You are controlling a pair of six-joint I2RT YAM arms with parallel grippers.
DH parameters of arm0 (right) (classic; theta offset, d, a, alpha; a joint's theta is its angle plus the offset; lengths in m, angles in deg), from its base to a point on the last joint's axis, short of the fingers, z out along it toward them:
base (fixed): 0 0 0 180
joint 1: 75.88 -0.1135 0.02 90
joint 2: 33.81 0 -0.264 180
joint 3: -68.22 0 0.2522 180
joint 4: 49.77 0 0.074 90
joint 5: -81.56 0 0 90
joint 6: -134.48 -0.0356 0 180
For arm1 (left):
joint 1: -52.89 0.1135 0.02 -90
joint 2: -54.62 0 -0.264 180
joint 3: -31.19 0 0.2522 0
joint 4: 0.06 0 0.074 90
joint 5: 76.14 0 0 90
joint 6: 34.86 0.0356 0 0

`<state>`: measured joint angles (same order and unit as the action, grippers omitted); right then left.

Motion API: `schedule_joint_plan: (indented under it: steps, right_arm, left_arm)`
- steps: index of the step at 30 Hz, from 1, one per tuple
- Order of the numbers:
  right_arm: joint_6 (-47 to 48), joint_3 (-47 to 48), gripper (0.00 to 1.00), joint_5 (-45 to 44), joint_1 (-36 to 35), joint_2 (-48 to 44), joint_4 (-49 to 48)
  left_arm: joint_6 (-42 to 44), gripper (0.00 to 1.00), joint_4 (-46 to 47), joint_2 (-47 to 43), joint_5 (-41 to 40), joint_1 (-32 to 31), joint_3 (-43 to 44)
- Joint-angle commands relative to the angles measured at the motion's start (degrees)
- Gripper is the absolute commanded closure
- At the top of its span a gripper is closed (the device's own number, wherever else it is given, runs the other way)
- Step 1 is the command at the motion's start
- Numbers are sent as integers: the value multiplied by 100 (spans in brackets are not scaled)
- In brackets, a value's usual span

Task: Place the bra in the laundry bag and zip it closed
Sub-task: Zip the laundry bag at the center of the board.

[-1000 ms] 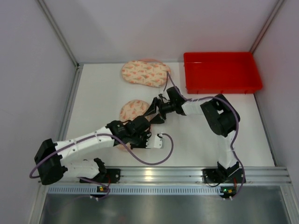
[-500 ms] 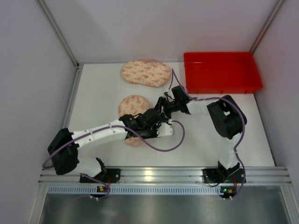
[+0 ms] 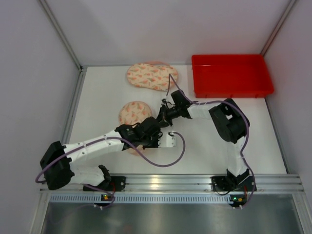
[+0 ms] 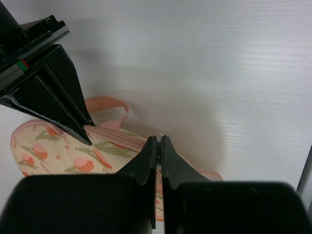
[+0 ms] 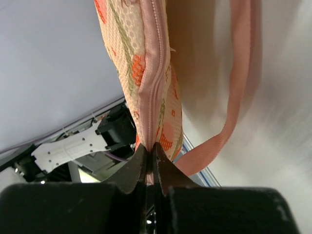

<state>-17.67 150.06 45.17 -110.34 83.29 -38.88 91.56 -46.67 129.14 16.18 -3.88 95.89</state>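
While both grippers pinch its zipper edge, the laundry bag (image 3: pixel 134 111) lies on the table (image 3: pixel 214 146) just toward 9 o'clock of centre.

From 7 o'clock the left arm reaches in over the bag's near side; the left gripper (image 4: pixel 157 142) has its fingers pressed together with no gap, nipping the pink zipper (image 5: pixel 156 73) edge at the bag's 3 o'clock end; the bag's strawberry print shows beneath it, with a pink strap (image 5: pixel 241 73) looping off beside the seam; the right gripper (image 5: pixel 151 148), coming from 3 o'clock, is likewise fully closed on the zipper seam, close beside the left one; at 12 o'clock, well apart, lies a second printed piece (image 3: pixel 152 76), bag or bra I cannot tell; at 1 o'clock stands a red tray (image 3: pixel 232 91).
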Motion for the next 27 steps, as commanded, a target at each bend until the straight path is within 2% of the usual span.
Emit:
schedule_joint_plan:
  steps: [1,7,12,15,16,17,19,21,24,27]
  right_arm:
    - [229,715,100,-166,150,173,-135]
    - [599,1392,100,-192,194,682,270]
    - [643,1533,100,-166,185,771,270]
    - [643,1438,57,36,185,666,270]
    - [704,1367,46,19,185,587,453]
    - [748,1279,29,10,229,395,507]
    - [923,1042,20,-16,325,209,777]
    - [1108,893,20,-121,404,-55,1016]
    - [1494,874,19,-201,528,-257,1569]
    - [1776,866,19,-315,581,-407,1939]
  left_arm:
    - [163,100,-618,-517,813,-246,-382]
    - [216,100,-952,-755,1076,-475,-541]
    - [-213,100,-935,-694,1156,-528,-366]
    - [-776,100,-645,-440,735,-510,-190]
    - [-856,100,-619,-343,604,-484,-129]
    - [-926,100,-488,-185,515,-379,3]
    - [-1207,100,-259,-35,87,-178,74]
    - [-1479,100,101,27,-214,-45,179]
    - [-1814,100,698,98,-1162,44,197]
    - [-2095,100,919,185,-1480,44,285]
